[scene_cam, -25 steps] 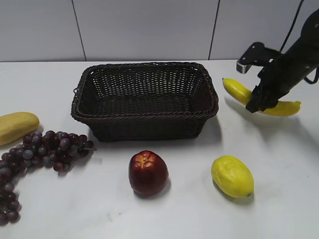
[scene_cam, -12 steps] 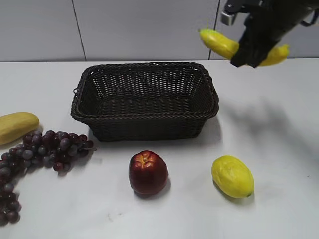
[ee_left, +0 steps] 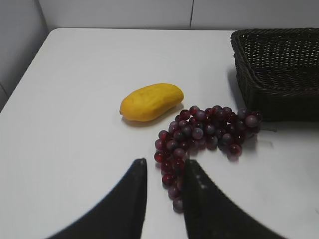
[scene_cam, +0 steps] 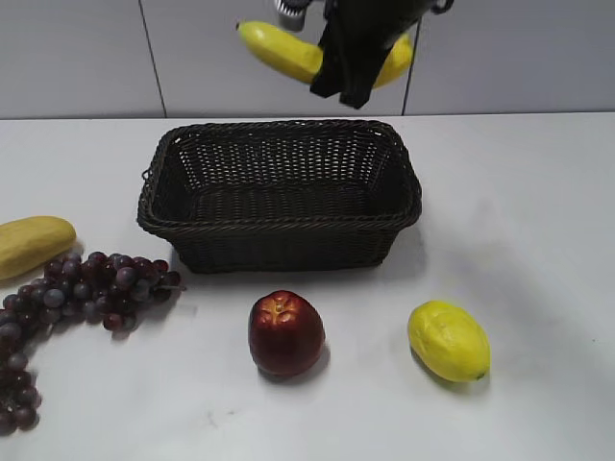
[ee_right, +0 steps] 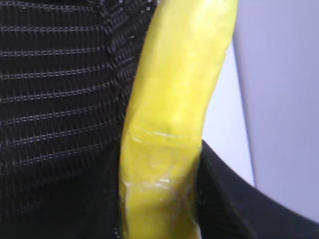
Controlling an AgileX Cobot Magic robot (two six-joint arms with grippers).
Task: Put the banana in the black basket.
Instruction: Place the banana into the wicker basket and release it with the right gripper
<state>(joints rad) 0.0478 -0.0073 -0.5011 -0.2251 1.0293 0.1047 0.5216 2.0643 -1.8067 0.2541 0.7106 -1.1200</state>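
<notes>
The banana (scene_cam: pixel 279 50) is long, curved and bright yellow. My right gripper (scene_cam: pixel 348 72) is shut on its middle and holds it high in the air above the back rim of the black basket (scene_cam: pixel 279 226). In the right wrist view the banana (ee_right: pixel 174 114) fills the frame between the dark jaws (ee_right: pixel 158 219), with the basket's weave (ee_right: pixel 55 99) below it. The basket is a large dark woven rectangle and holds nothing visible. My left gripper (ee_left: pixel 164 169) is open and empty, high over the table at the left; it does not show in the exterior view.
A pale-yellow oblong fruit (scene_cam: pixel 31 243) and a bunch of dark grapes (scene_cam: pixel 72 293) lie left of the basket; both show in the left wrist view, fruit (ee_left: pixel 151 101) and grapes (ee_left: pixel 204 132). A red apple (scene_cam: pixel 285 332) and a lemon (scene_cam: pixel 448 340) lie in front.
My right gripper has lifted the banana off the table at the right and carried it up and leftward, to above the basket's back rim. Nothing else has moved.
</notes>
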